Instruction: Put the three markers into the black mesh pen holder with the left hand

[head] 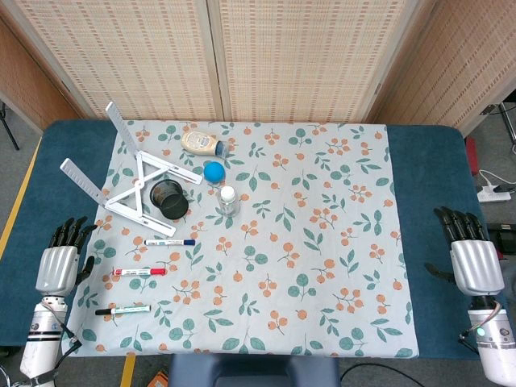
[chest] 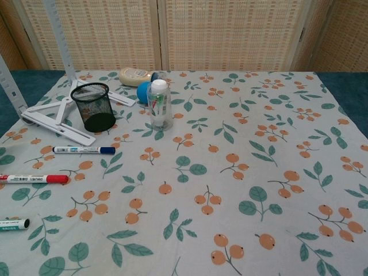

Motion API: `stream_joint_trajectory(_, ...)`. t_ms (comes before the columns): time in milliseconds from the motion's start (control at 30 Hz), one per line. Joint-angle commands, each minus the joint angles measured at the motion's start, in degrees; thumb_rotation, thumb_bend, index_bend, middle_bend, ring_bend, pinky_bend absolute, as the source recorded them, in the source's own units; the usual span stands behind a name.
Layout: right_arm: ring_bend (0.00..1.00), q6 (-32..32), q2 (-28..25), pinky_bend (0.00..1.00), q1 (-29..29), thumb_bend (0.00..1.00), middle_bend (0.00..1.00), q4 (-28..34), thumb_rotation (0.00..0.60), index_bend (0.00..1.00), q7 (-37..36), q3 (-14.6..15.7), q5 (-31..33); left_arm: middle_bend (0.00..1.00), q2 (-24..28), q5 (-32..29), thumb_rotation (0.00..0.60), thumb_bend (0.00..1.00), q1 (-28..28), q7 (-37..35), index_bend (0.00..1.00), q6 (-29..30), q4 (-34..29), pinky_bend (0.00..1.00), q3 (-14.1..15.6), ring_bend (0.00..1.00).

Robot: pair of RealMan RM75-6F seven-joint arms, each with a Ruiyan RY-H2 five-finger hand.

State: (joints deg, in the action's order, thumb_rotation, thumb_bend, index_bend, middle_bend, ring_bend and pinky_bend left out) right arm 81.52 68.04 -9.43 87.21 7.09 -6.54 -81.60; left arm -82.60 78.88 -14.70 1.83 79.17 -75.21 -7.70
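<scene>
A white folding slatted stand (head: 133, 173) lies on the floral-print tablecloth (head: 322, 242). A clear plastic bottle with white cap (chest: 159, 104) stands upright; behind it, a blue ball (head: 214, 171) and a cream squeeze bottle (head: 201, 143) lying flat.

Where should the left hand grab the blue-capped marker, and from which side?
Probably mid-barrel, from above. The blue-capped marker lies flat on the cloth, roughly crosswise, blue cap toward the right, so fingers can close across the white barrel. It has free cloth all round; the pen holder and white stand sit just beyond it. The left hand rests open at the table's left edge.
</scene>
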Motion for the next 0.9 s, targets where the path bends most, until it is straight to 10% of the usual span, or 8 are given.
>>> stream_joint_trajectory(33, 0.09, 0.1, 0.0, 0.1, 0.0, 0.03, 0.07, 0.0, 0.6, 0.1, 0.0, 0.0, -0.1, 0.07, 0.0, 0.0, 0.6, 0.39, 0.0, 0.0, 0.21, 0.0, 0.1, 0.1, 0.0, 0.0)
stream_joint_trajectory(667, 0.09, 0.3, -0.2, 0.1, 0.1, 0.03, 0.07, 0.4, 0.6, 0.1, -0.1, 0.1, -0.5, 0.07, 0.2, 0.8, 0.6, 0.38, 0.4, 1.0, 0.21, 1.0, -1.0, 0.1, 0.5, 0.0)
stream_joint_trajectory(900, 0.09, -0.2, -0.4, 0.1, -0.1, 0.03, 0.07, 0.4, 0.6, 0.1, -0.8, 0.3, -0.7, 0.14, 4.1, 6.7, 0.6, 0.38, 5.1, 7.3, 0.23, 7.1, -14.2, 0.1, 6.3, 0.0)
